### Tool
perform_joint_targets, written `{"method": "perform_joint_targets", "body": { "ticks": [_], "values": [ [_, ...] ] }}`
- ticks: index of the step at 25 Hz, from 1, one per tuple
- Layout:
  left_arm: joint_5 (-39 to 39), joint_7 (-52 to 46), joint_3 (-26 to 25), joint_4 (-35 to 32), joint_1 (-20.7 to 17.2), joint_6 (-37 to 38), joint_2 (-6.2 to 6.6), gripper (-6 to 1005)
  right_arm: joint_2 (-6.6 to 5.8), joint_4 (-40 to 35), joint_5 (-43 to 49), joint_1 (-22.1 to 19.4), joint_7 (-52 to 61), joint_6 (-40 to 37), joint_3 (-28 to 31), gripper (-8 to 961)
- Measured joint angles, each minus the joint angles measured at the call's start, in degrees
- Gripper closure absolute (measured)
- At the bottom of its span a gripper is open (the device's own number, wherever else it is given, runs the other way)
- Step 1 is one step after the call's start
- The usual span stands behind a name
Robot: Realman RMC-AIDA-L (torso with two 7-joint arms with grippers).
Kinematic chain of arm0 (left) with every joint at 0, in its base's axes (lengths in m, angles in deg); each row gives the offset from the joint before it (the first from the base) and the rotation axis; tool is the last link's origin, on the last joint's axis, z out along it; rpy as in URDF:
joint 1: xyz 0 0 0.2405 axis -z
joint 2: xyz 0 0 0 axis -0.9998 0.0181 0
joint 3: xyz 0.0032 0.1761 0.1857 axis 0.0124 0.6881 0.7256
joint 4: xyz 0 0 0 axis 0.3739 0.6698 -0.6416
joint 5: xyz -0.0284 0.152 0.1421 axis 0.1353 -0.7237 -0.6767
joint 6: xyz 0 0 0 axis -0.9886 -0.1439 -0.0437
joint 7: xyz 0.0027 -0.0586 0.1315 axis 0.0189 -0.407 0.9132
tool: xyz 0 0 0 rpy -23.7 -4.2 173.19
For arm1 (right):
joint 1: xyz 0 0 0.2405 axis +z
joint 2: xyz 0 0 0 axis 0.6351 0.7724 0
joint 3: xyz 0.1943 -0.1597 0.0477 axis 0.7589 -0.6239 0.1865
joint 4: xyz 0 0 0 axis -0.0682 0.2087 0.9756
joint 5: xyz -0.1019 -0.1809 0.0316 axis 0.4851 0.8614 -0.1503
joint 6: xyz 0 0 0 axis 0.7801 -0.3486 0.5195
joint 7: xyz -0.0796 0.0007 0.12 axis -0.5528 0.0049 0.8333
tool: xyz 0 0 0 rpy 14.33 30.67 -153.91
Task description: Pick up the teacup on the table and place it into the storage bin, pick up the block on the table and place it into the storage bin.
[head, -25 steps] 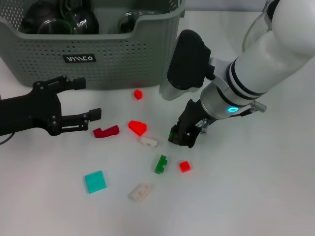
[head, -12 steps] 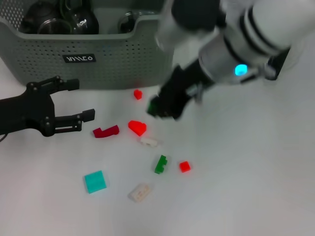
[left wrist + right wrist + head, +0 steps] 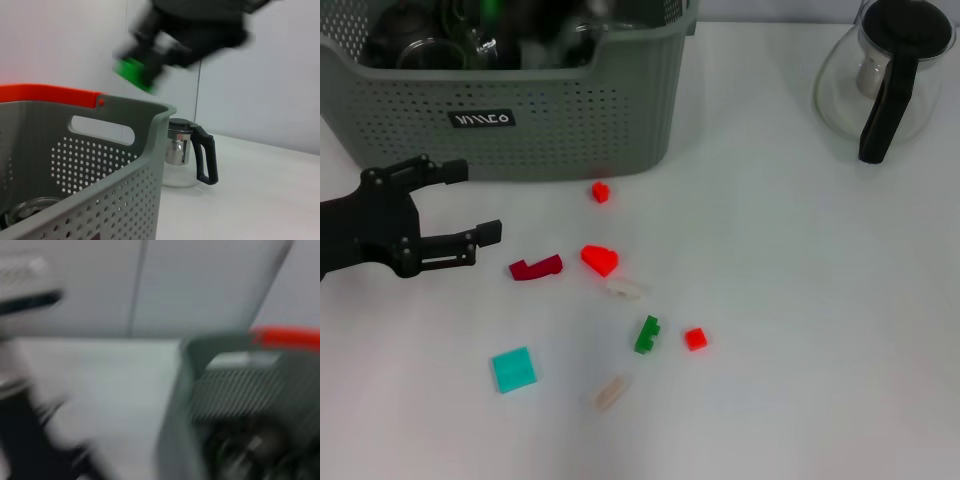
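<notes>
The grey-green storage bin [image 3: 570,120] stands at the table's far left with dark glass teaware [image 3: 420,45] inside; no teacup shows on the table. In the left wrist view my right gripper [image 3: 146,62] hangs blurred above the bin's rim [image 3: 125,107], shut on a small green block [image 3: 131,72]. A green smear [image 3: 490,10] shows over the bin in the head view. My left gripper [image 3: 472,200] rests open in front of the bin, empty. Loose blocks lie on the table: dark red [image 3: 536,267], red [image 3: 600,260], green [image 3: 646,334].
More blocks are scattered in front of the bin: small red [image 3: 600,191], white [image 3: 622,289], red cube [image 3: 695,339], teal [image 3: 513,369], beige [image 3: 608,391]. A glass teapot with a black handle [image 3: 885,70] stands at the far right.
My right arm lifted the green block off the table's middle and swung it up and left over the bin, leaving the head view. The left gripper drifted slightly left.
</notes>
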Motion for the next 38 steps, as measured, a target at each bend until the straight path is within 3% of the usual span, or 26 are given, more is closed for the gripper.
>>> {"method": "perform_joint_targets", "body": {
  "ticks": [8, 20, 22, 25, 30, 34, 38],
  "values": [
    [0.05, 0.01, 0.00, 0.13, 0.33, 0.00, -0.10, 123, -0.01, 16.56, -8.51, 4.25, -10.07, 21.87, -0.15, 664],
    [0.41, -0.18, 0.00, 0.14, 0.47, -0.21, -0.03, 123, -0.52, 19.13, -7.99, 2.77, -10.32, 24.94, 1.10, 624],
    [0.42, -0.15, 0.00, 0.14, 0.47, -0.30, -0.02, 123, -0.52, 17.94, -6.98, 2.14, -10.30, 23.95, 1.77, 539],
    [0.44, -0.14, 0.00, 0.14, 0.47, -0.33, 0.00, 124, -0.63, 11.68, -6.39, -1.02, -10.71, 17.30, 4.49, 411],
    [0.08, -0.12, 0.01, 0.12, 0.44, -0.41, -0.01, 124, -0.71, -6.04, -7.29, -10.22, -11.66, -4.93, 12.02, 162],
    [0.05, -0.16, 0.00, 0.07, 0.24, -0.42, -0.01, 125, -0.69, -16.04, -8.15, -17.02, -11.07, -20.02, 14.21, 73],
    [0.02, -0.19, 0.00, 0.01, 0.25, -0.45, -0.01, 125, -0.69, -19.38, -7.52, -21.39, -8.32, -30.17, 14.54, 36]
  ]
}}
